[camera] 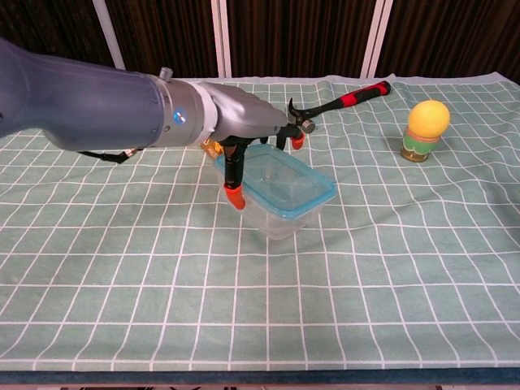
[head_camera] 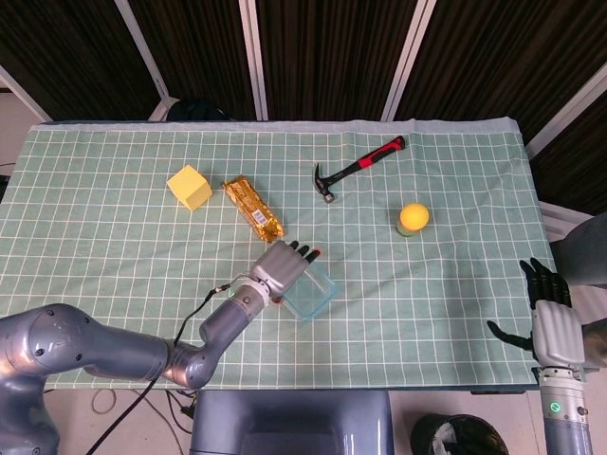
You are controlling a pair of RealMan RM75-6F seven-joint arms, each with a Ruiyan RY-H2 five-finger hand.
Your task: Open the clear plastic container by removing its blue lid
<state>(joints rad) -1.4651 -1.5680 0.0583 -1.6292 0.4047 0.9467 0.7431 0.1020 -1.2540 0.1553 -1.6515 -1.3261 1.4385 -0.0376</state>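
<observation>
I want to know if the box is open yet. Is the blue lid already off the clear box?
No, in the chest view the blue lid sits on top of the clear box, with the left robot hand at its edge.

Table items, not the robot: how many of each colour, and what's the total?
Yellow: 2, the foam cube and the yellow ball on a green stand.
Gold: 1, the snack bar.
Red and black: 1, the hammer.
Clear with blue lid: 1, the container.
Total: 5.
</observation>
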